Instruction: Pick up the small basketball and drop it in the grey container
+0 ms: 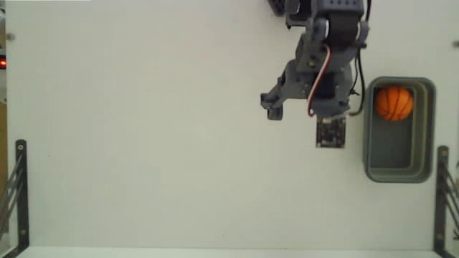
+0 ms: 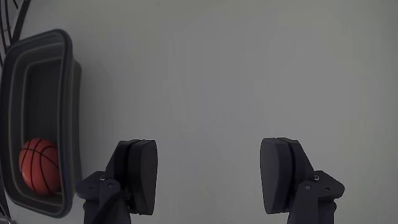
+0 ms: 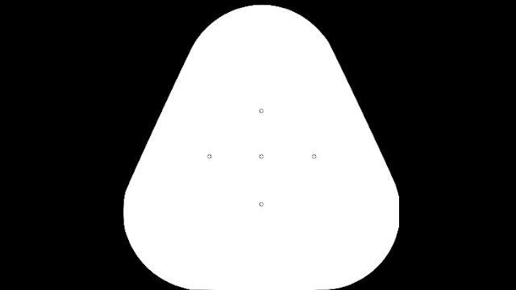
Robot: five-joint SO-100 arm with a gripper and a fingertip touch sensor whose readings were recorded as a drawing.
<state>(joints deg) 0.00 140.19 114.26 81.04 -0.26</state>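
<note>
A plain white tabletop fills nearly the whole fixed view, matte and evenly lit, with only soft shadows. Black metal brackets stand at its lower left and lower right edges, each with thin diagonal struts. A small red light glows at the far left edge. In the wrist view the same surface looks dull grey and unmarked, and thin dark bars cross the top left corner.

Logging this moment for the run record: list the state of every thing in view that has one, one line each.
small basketball: inside the grey container, at its top end in the fixed view, not held.
grey container: upright on the table, holding the ball.
tool: open, empty, over bare table beside the container.
</note>
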